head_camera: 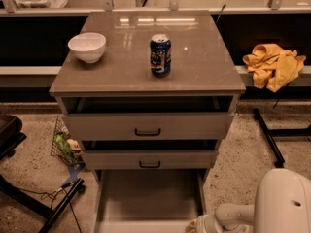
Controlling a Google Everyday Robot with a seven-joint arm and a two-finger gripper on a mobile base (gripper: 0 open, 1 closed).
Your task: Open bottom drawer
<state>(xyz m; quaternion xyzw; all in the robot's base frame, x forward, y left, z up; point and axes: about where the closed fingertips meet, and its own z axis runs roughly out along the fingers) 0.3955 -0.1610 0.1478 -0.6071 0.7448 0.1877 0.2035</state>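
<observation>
gripper (195, 225) beside pulled-out bottom drawer (148, 198)

We are looking down on a grey-beige cabinet (204, 62) that is carrying a white bowl (87, 46) at its left and a blue soda can (160, 55) standing upright near the middle. The top drawer (194, 126) and the middle drawer (184, 159) are each sitting slightly out. The bottom drawer (146, 200) is lying pulled far out, showing its plain grey inside. The gripper (198, 225) is hanging low at the drawer's front right corner. A yellow cloth (273, 64) is lying to the right.
</observation>
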